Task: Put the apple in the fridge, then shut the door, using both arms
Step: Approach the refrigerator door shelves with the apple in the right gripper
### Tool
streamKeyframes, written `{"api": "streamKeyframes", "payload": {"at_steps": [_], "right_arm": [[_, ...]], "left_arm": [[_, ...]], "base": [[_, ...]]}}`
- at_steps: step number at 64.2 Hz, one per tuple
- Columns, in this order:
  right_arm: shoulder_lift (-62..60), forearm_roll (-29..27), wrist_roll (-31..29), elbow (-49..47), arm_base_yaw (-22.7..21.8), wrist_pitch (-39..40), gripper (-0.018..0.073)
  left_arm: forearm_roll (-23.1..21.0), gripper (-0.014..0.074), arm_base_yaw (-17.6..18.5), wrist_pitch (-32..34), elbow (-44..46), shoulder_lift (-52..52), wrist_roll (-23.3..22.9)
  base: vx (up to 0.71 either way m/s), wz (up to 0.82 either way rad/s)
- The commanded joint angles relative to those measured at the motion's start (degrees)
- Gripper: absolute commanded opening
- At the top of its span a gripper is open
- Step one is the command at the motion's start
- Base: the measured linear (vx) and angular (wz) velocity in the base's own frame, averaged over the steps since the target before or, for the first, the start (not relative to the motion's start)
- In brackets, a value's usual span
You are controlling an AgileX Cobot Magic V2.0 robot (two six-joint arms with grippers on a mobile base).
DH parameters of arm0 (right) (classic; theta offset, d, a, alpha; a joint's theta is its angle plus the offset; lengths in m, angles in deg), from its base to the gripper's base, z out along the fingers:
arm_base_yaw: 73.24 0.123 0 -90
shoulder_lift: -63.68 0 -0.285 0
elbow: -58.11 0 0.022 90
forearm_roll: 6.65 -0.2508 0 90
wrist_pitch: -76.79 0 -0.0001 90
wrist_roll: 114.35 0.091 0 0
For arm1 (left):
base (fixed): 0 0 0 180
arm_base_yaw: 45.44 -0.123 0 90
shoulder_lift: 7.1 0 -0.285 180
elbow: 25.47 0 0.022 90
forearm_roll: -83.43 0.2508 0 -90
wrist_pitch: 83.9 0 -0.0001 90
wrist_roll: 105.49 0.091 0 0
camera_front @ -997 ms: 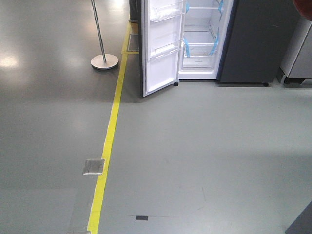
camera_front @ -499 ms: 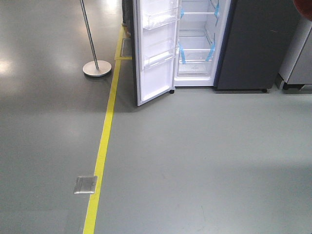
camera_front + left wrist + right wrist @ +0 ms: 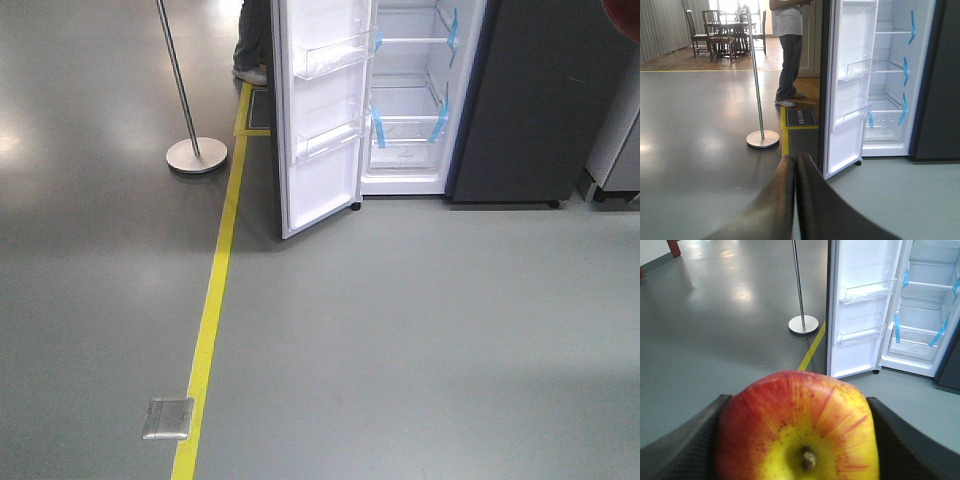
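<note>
Barely started tbh: right tool (image 3: 796,401) was clamped on the apple (image 3: 797,430), left tool (image 3: 794,172) pinched together empty, fridge (image 3: 525,100) still well off top-right, door (image 3: 320,185) wide open.

The exterior front-facing camera sits high and tilts down over the floor (image 3: 400,350), with the fridge (image 3: 520,100) and its swung-out door (image 3: 325,110) at the top edge. The left wrist camera rides low behind the left gripper (image 3: 795,165) and looks level past its pressed-together fingers (image 3: 812,200); the door stands ahead and to the right of the claw. The right wrist camera looks close over the apple (image 3: 795,435) clamped in the right gripper (image 3: 796,401), with the door beyond it and to the right. All three views share the door, the fridge shelves and the pole stand (image 3: 196,154).
</note>
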Motion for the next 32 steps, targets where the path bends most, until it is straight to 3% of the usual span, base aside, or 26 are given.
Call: {"api": "streamKeyframes", "payload": {"at_steps": [1, 32], "right_arm": [[-0.84, -1.32, -0.39, -1.71, -0.31, 4.47, 0.0196], [-0.84, -1.32, -0.39, -1.71, -0.31, 4.47, 0.0196]], "left_arm": [[-0.02, -0.0006, 0.41, 4.32, 1.0, -0.83, -0.57], [-0.02, -0.0006, 0.41, 4.32, 1.0, -0.83, -0.57]], "base": [[0.26, 0.01], [0.24, -0.01]]}}
